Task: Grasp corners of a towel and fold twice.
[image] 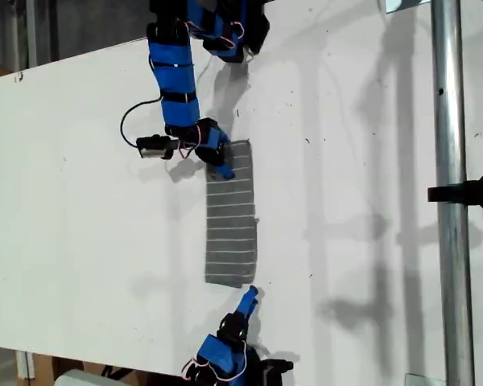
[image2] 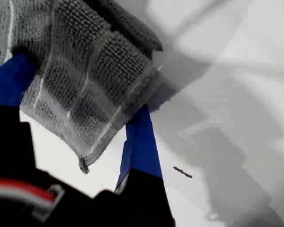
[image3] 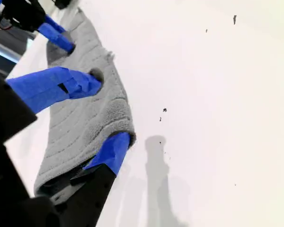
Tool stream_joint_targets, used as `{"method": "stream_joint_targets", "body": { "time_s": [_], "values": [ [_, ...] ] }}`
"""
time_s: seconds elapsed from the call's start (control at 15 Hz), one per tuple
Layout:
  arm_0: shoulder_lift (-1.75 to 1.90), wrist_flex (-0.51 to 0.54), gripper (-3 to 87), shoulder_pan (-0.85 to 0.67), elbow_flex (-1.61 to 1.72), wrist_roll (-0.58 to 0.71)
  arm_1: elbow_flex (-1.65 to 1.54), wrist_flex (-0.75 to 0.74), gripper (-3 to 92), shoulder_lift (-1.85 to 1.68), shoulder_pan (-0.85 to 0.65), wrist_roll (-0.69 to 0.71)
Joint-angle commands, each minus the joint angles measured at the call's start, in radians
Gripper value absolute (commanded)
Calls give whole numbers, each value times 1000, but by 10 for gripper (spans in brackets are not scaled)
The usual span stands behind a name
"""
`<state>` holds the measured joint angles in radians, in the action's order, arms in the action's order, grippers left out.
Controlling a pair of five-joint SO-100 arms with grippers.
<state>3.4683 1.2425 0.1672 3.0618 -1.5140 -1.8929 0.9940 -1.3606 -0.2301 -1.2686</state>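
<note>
- We see a white table [image: 80, 241] from above, with one blue arm reaching in from the exterior view's top and another from its bottom.
- The towel [image: 231, 217] lies near the middle of the table as a narrow gray strip, its white stripes running across it. We judge that the first fold is done, since the first wrist view shows doubled layers.
- Our first gripper [image: 219, 155] is at the strip's end nearest the exterior view's top. Its jaws are open at a corner of the towel, which still lies on the table and is not yet clamped.
- Our second gripper [image: 249, 297] is near the strip's opposite end. Its jaws stand apart just beyond the cloth's edge, which lies flat and is not yet pinched.
- We judge that the second fold is left: one end must be grasped and carried over to the other.
</note>
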Motion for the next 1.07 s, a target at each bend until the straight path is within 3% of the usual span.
{"method": "stream_joint_targets", "body": {
  "time_s": [0.0, 0.07, 0.2, 0.4, 0.67, 0.8, 1.0],
  "values": [
    [9, 8, 195, 15, -18, -14, 218, -18, 228, 121, -8, 25],
    [9, 17, 195, 15, -23, -15, 235, -20, -1, 124, -14, 21],
    [9, 26, 194, 23, -26, -25, 230, 58, -1, 32, -17, 51],
    [9, 26, 192, 32, -29, -25, 31, 379, -2, -333, 28, 48],
    [9, 18, 192, 23, -25, 3, -235, 808, -2, -983, 216, -247],
    [9, 15, 192, 23, -23, 9, -296, 710, -2, -1074, 262, -250],
    [9, 12, 191, 20, -21, 14, -138, 345, -2, -730, 176, -66]
  ]
}}
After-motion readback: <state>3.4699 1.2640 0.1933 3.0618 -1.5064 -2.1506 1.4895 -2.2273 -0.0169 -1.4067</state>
